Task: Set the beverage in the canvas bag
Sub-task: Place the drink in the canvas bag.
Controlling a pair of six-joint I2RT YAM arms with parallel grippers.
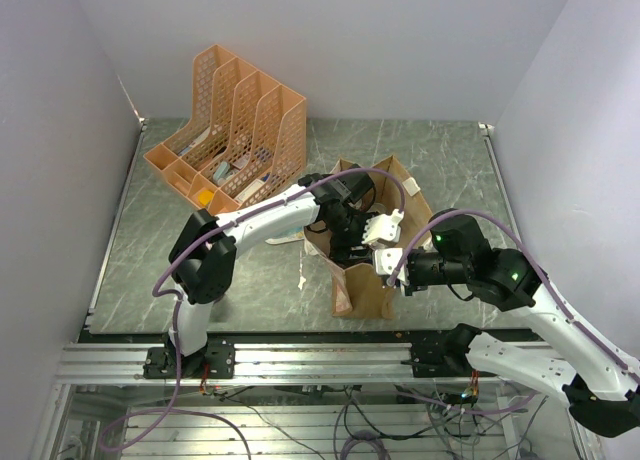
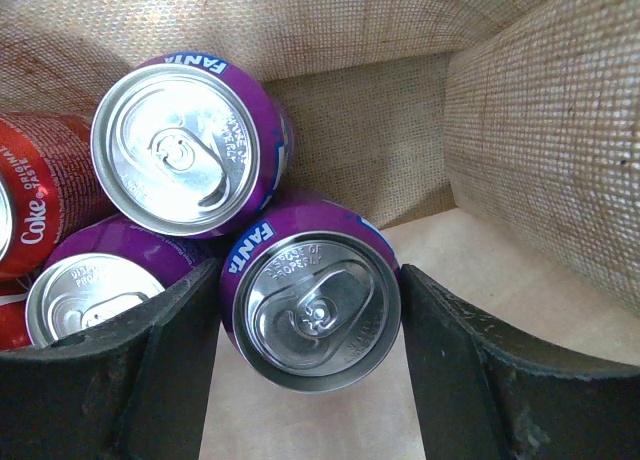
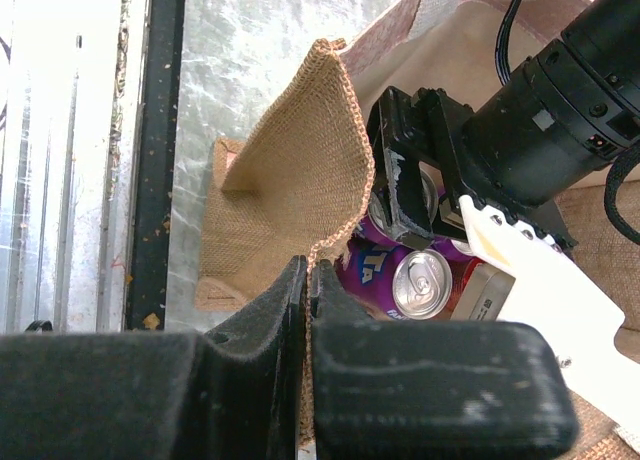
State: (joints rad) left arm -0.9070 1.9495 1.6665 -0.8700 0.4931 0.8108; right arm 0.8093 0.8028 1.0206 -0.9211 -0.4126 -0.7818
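The canvas bag (image 1: 365, 292) stands open at the table's middle, its woven inner wall (image 2: 540, 140) around my left gripper. Deep inside the bag, my left gripper (image 2: 310, 272) is closed on a purple Fanta can (image 2: 315, 315), the beverage, upright with both fingers against its sides. From above, the left gripper (image 1: 352, 230) reaches down into the bag's mouth. My right gripper (image 3: 311, 272) is shut on the bag's near rim (image 3: 335, 130), pinching the burlap edge. The top view shows that right gripper (image 1: 387, 265) at the bag's right side.
Inside the bag lie two more purple Fanta cans (image 2: 180, 145) (image 2: 90, 295) and a red Coke can (image 2: 40, 205). An orange mesh file organiser (image 1: 235, 130) with papers stands at the back left. The table's metal front rail (image 1: 300, 360) runs below the bag.
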